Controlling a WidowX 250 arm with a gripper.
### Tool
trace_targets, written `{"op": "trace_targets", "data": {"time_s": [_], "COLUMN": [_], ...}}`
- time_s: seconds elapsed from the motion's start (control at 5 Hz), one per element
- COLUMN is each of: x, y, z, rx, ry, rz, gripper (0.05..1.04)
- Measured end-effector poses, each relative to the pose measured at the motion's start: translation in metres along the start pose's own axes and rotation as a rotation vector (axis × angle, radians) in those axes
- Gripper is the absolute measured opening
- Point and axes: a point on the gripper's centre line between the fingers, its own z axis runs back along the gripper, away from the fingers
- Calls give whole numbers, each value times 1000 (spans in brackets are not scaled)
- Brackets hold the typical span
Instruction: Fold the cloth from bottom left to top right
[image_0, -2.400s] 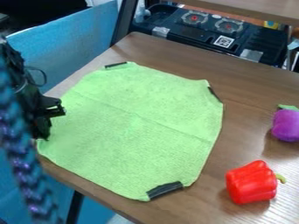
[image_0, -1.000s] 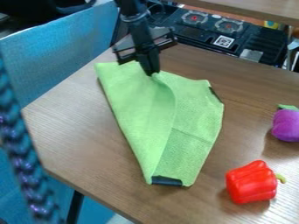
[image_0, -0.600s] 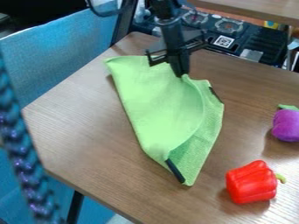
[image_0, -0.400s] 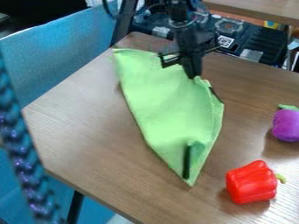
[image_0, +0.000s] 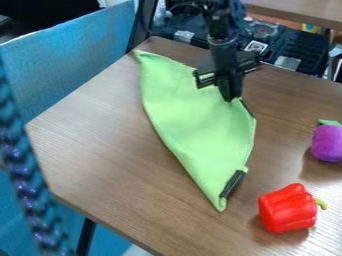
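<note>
The gripper (image_0: 230, 98) points down at the upper right edge of the green cloth (image_0: 190, 120), shut on a bit of the cloth there. The cloth lies doubled over in a long narrow shape, running from a tip at the upper left to a point at the lower right. A black strip shows on its lower right end, and part of another dark strip is just right of the gripper. Some of the cloth's upper edge is hidden behind the gripper.
A red toy pepper (image_0: 288, 208) sits on the brown table (image_0: 100, 145) to the lower right of the cloth. Farther right is a purple toy (image_0: 327, 143) with a green top. Behind the table's back edge stands a black toy stove (image_0: 294, 52).
The gripper came from the cloth's left corner across to its upper right edge, carrying the cloth along. The cloth went from spread out to folded over, its left part now on the right part.
</note>
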Motion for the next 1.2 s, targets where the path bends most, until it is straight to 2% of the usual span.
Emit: {"op": "trace_targets", "data": {"time_s": [0.2,0.4,0.6,0.8,1.0,1.2], "x": [0,-6,4,4,13,11], "y": [-6,-9,-1,14,34,68], "z": [-1,-9,-12,-10,34,72], "rx": [-13,-70,-118,-116,-59,86], "ry": [-25,-3,-4,-27,-50,27], "rz": [-16,-43,-51,-182,-283,-403], "gripper": [503,810,1001,999,999,999]}}
